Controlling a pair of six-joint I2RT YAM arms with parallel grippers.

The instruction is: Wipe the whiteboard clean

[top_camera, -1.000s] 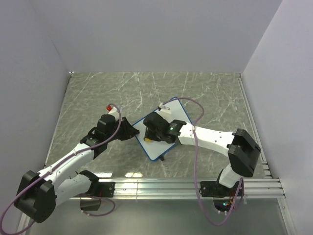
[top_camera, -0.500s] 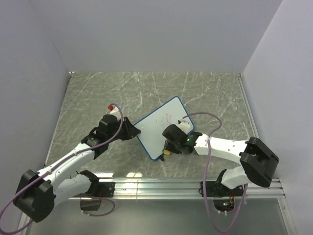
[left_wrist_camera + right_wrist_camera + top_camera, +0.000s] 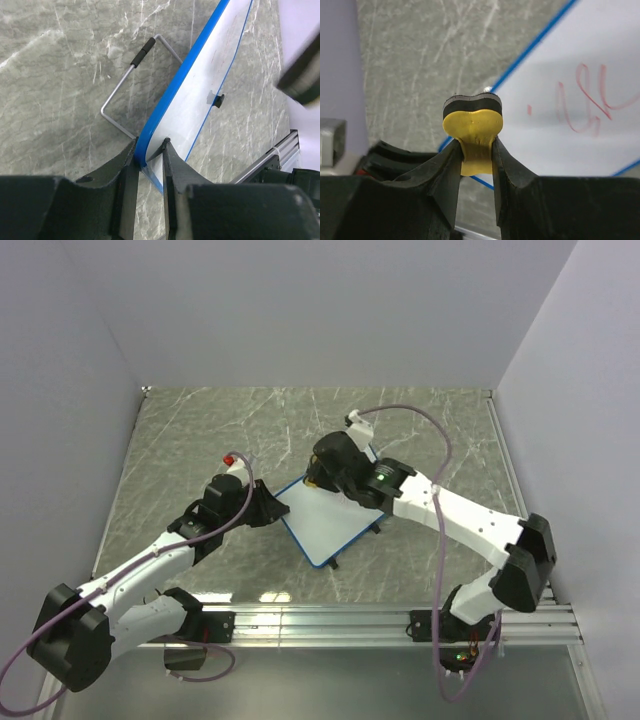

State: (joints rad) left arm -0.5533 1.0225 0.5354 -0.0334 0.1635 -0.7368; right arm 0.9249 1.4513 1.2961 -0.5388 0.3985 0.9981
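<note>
Between your two arms, the whiteboard [image 3: 328,527] stood propped, one corner pinched by your left gripper [image 3: 150,152]. Your right gripper [image 3: 476,150], clenched on the eraser [image 3: 472,125], hung toward that corner, beside the red scribble [image 3: 590,102].

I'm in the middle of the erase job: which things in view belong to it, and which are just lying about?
Part of the job:
- whiteboard
- red scribble on it
- yellow eraser, pinched in the right gripper
- left gripper, clamped on the board's blue edge
- bent wire with a black sleeve, the board's stand

Just there:
- aluminium rail at the near edge
</note>
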